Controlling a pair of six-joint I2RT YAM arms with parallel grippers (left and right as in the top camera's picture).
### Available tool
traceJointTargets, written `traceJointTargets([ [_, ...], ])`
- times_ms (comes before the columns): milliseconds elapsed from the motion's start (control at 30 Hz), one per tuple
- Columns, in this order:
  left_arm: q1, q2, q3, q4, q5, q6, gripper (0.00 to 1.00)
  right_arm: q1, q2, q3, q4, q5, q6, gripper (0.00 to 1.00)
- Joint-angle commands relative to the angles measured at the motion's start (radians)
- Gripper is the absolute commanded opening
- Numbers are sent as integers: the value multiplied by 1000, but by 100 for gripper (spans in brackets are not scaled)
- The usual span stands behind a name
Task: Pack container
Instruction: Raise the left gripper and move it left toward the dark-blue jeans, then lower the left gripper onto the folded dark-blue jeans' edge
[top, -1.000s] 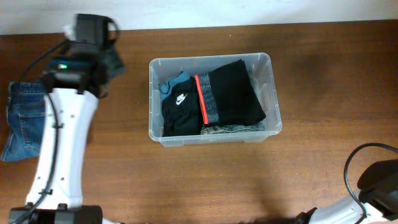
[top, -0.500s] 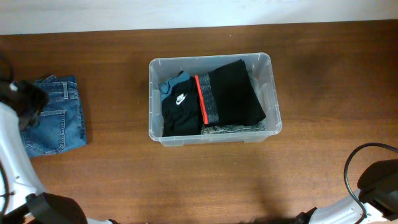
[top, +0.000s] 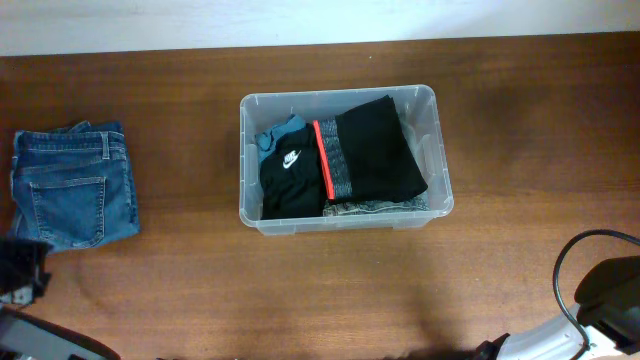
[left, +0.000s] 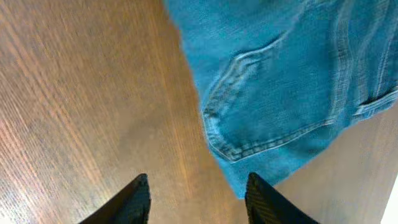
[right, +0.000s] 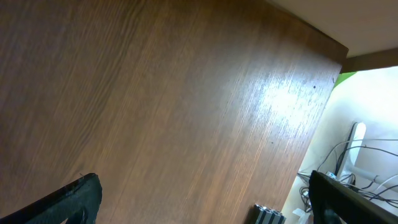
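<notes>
Overhead view: the clear container (top: 340, 93), holding folded black garments (top: 372, 160), sits mid-way along the surface (top: 200, 290), with jeans (top: 72, 190) well apart on the left arm's side; wrist views show left pincer (left: 196, 186) and right pincer (right: 204, 180) both spread open, gripping nothing.

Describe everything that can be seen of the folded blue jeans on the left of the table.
The folded blue denim jeans lie flat on the brown wooden table, near its left edge, apart from the clear plastic container. The waistband with belt loops faces the far side; one stitched back pocket faces up. The cloth is medium blue with paler seams, the edges uneven. Only the table touches it; the open left claw hovers near one corner, without contact.
</notes>
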Motion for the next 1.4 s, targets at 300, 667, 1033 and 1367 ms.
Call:
traceJointTargets([
  [300,11,-4,-272,343,155,99,99,-3,0,3,-1,11,5,99],
  [667,11,-4,-468,704,182,21,99,-2,0,3,-1,11,5,99],
  [1033,10,43,-494,819,156,-146,99,-3,0,3,-1,11,5,99],
  [1367,-42,175,-493,952,159,-190,99,-2,0,3,-1,11,5,99],
])
